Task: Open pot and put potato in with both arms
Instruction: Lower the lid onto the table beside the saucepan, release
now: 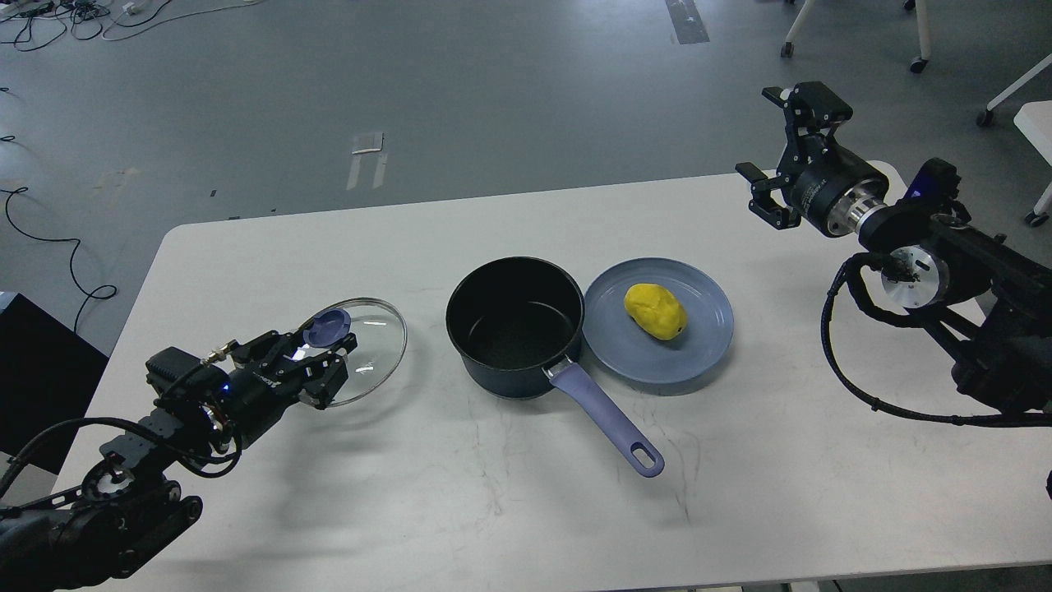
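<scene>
The dark open pot [515,326] with a lilac handle [606,421] stands mid-table, empty. The yellow potato [655,310] lies on a blue plate [629,362] touching the pot's right side. My left gripper [316,362] is shut on the blue knob [327,327] of the glass lid [370,353], holding it low over the table, left of the pot. My right gripper [782,148] is open and empty, raised over the table's far right edge, well apart from the potato.
The white table [493,510] carries the pot and plate. The right arm's black cable [855,370] loops over the table's right part. Chair legs and floor cables lie beyond the far edge.
</scene>
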You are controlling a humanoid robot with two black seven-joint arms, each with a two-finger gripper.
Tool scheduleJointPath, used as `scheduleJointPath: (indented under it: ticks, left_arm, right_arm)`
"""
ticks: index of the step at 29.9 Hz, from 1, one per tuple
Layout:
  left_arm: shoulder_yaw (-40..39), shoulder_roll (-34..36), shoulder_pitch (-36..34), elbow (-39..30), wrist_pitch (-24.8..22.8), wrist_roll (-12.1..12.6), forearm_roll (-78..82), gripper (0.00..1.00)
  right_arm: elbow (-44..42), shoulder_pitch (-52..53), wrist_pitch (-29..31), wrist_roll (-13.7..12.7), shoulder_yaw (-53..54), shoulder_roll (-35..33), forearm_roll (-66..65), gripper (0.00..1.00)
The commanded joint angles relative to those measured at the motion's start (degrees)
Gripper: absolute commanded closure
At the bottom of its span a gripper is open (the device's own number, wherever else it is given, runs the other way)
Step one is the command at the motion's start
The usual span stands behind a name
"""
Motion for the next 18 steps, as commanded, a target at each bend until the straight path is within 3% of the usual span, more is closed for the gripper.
scheduleJointPath:
  ticks: [1,13,15,16,18]
  left_arm:
    - [0.1,-1.0,0.6,1.5,0.0,0.0,0.1,0.60]
    - [2.5,-1.1,0.9,1.5,0.0,0.0,-0.2,0.43]
    - [2.5,-1.4,0.8,1.4,0.0,0.0,-0.7,0.20]
    - [2.5,-1.3,0.7,1.3,0.0,0.0,-1.8,0.02]
    - [2.5,-1.2,0.5,0.8,0.0,0.0,-4.3,0.02]
  right_arm:
    - [0.0,0.1,0.0,0.0,0.0,0.0,0.0,0.00]
    - [0.0,0.0,-0.1,0.0,0.1,0.0,0.0,0.00]
    - [0.0,0.0,-0.1,0.0,0.0,0.0,0.0,0.00]
    - [0.0,0.0,-0.1,0.0,0.0,0.0,0.0,0.00]
    - [0.0,0.0,0.0,0.0,0.1,0.0,0.0,0.00]
